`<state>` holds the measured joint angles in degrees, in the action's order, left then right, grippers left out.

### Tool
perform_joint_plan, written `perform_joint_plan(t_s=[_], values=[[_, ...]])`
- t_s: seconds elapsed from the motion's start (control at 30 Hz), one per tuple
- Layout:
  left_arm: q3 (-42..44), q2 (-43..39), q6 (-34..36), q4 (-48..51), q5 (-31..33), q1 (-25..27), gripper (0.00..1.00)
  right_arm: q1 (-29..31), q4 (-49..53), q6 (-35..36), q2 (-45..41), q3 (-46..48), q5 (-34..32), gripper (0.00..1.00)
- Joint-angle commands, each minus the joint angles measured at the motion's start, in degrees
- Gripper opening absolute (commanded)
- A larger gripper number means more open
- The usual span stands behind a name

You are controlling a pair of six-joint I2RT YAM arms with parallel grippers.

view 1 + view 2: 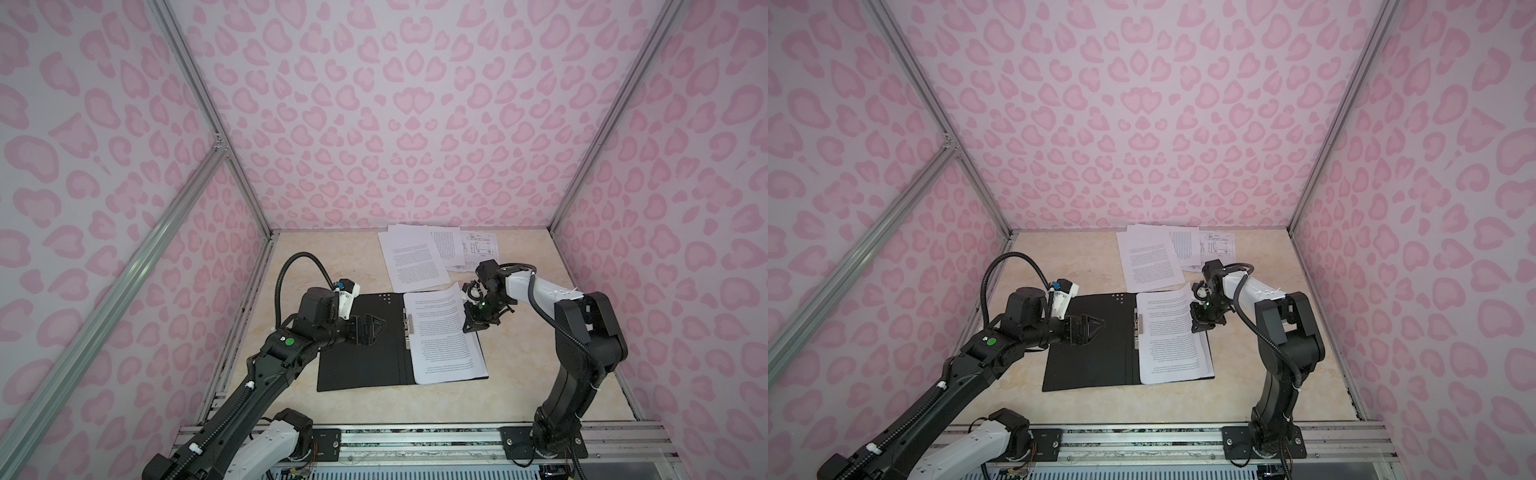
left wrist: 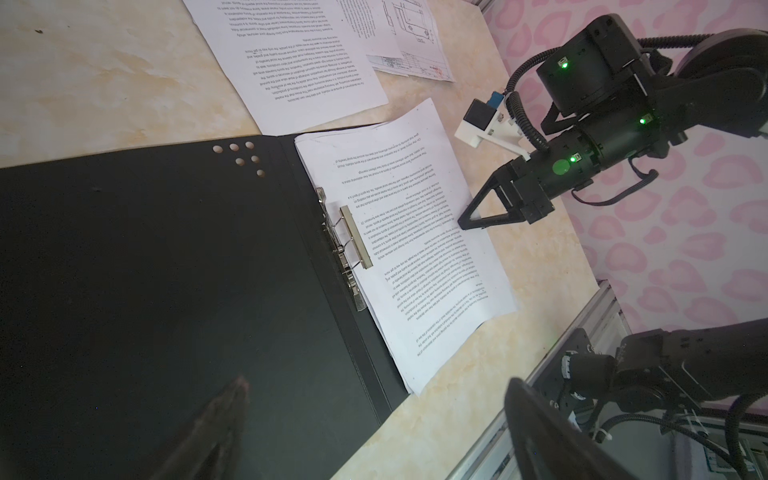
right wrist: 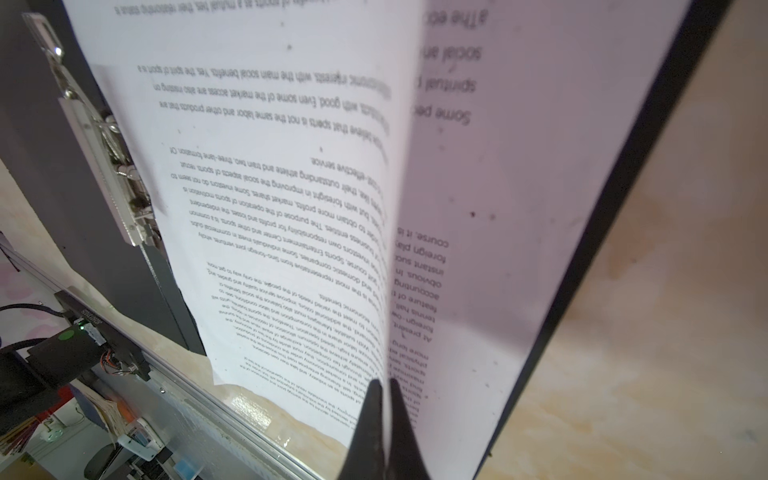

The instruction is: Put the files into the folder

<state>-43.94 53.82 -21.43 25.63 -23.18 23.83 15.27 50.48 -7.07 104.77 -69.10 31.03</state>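
Observation:
The folder (image 1: 361,357) (image 1: 1092,357) (image 2: 145,270) lies open and flat, black inside up, with its metal clip (image 1: 409,324) (image 2: 355,237) (image 3: 104,158) at the spine. White printed files (image 1: 440,336) (image 1: 1169,336) (image 2: 415,249) rest on its right half. My right gripper (image 1: 465,330) (image 1: 1194,329) (image 2: 463,222) (image 3: 384,384) is shut on the right edge of the top sheet (image 3: 270,187), which curls up from the sheet beneath. My left gripper (image 1: 374,330) (image 1: 1092,328) (image 2: 378,386) hovers open over the left half, holding nothing.
More files (image 1: 415,257) (image 1: 1150,257) (image 2: 299,54) lie fanned at the back of the table, one with a line drawing (image 1: 480,245) (image 1: 1217,243) (image 2: 409,25). Pink patterned walls close in three sides. An aluminium rail (image 1: 415,436) runs along the front.

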Motion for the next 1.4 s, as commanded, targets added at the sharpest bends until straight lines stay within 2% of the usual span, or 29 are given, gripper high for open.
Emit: perform_joint_plan(t_s=[0.0,0.2,0.53,0.67,0.7,0.9,0.97,1.17,1.23,1.37], values=[[-0.23,0.05,0.25,-0.22,-0.55,-0.04,0.97,0.03,-0.19,-0.05,-0.24,0.15,-0.02,0.03],[-0.26,0.10,0.25,-0.03,-0.36,-0.07,0.97,0.20,-0.47,-0.11,-0.83,0.19,-0.08,0.14],[-0.35,-0.03,0.34,-0.31,-0.61,-0.08,0.97,-0.01,-1.73,-1.22,-2.37,1.81,-2.28,0.37],[-0.39,-0.04,0.34,-0.31,-0.64,-0.05,0.97,-0.32,-1.82,-1.84,-3.31,2.56,-4.02,0.67],[-0.42,-0.15,0.39,-0.39,-0.56,-0.08,0.97,-0.39,-1.50,-2.05,-3.64,2.57,-5.61,0.96],[-0.57,-0.63,0.04,-1.03,-0.85,-0.52,0.97,-1.58,-1.78,-4.06,-9.65,3.44,-11.34,0.98],[-0.64,-0.49,-0.23,-1.34,-1.20,-1.25,0.97,-1.43,-2.44,-5.54,-13.76,3.51,-15.95,0.98],[-0.78,-1.29,-2.14,-2.03,-1.29,-4.26,0.97,-2.30,-7.44,-12.69,-29.26,5.12,-35.14,0.98],[-0.88,-1.60,-2.55,-2.12,-0.96,-4.91,0.97,-3.04,-12.26,-13.21,-33.66,7.59,-35.32,0.98],[-1.18,-2.21,-3.16,-1.46,2.38,-5.36,0.97,-7.22,-17.55,-15.09,-35.90,9.10,-26.76,0.98]])
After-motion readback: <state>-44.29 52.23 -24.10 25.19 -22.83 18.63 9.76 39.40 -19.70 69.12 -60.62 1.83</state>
